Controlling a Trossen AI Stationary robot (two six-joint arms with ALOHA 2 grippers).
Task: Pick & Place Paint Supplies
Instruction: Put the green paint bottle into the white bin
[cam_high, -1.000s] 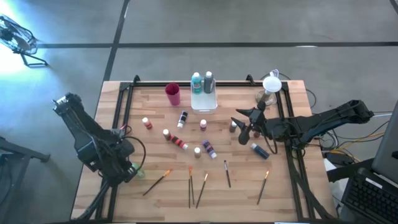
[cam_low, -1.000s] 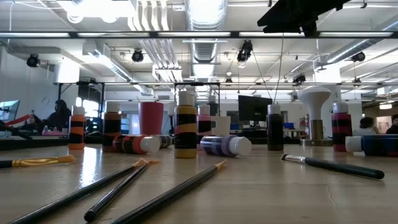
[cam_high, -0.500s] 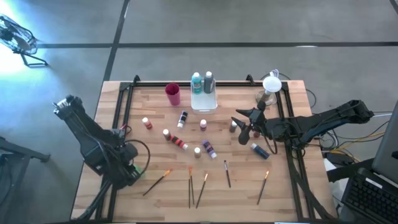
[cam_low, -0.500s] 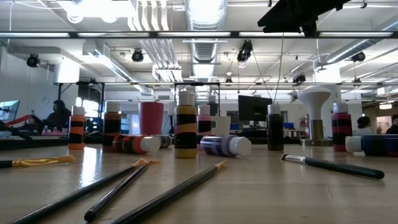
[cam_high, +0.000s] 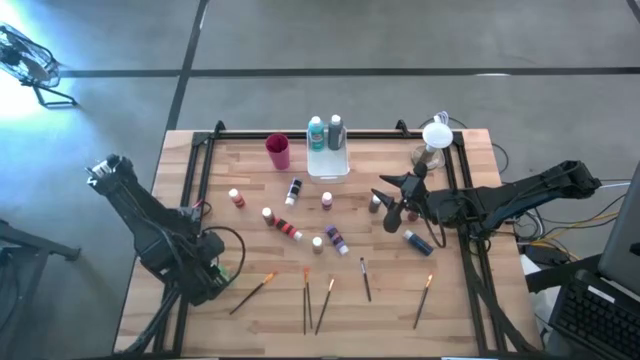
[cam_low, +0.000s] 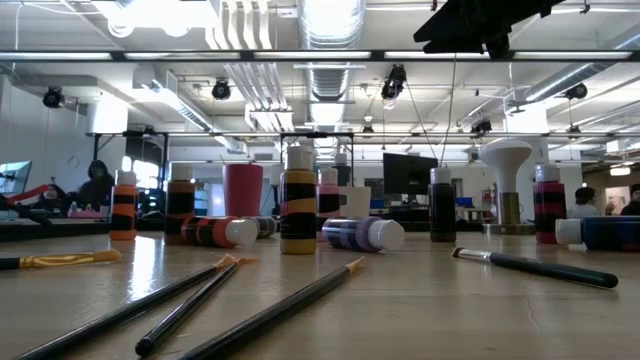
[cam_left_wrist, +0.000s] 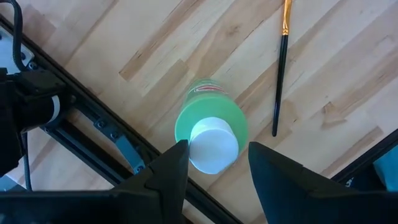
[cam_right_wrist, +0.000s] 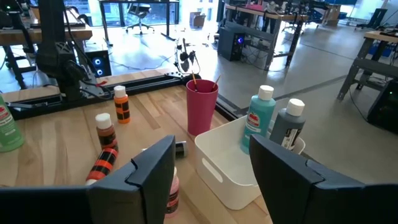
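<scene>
A green paint bottle (cam_left_wrist: 210, 118) with a white cap (cam_left_wrist: 213, 144) stands upright on the wooden table near its left edge; it barely shows beside the arm in the high view (cam_high: 222, 272). My left gripper (cam_left_wrist: 217, 149) (cam_high: 208, 278) is open above it, pointing down, one finger on each side of the cap; I cannot tell if they touch it. My right gripper (cam_high: 392, 206) (cam_right_wrist: 211, 146) is open and empty over the table's right middle. Several small bottles (cam_high: 290, 228) stand or lie mid-table. Several paintbrushes (cam_high: 318, 300) lie along the near side.
A translucent white tray (cam_high: 328, 167) at the far middle holds a teal bottle (cam_high: 316, 133) and a grey bottle (cam_high: 335, 131); a magenta cup (cam_high: 278, 152) stands left of it. A white lamp-like object (cam_high: 436, 138) stands far right. Black rails (cam_left_wrist: 112, 134) run along the table's sides.
My left gripper has gone a little toward the table's near edge, staying over the green bottle. The bottle, the other things and my right arm have kept still.
</scene>
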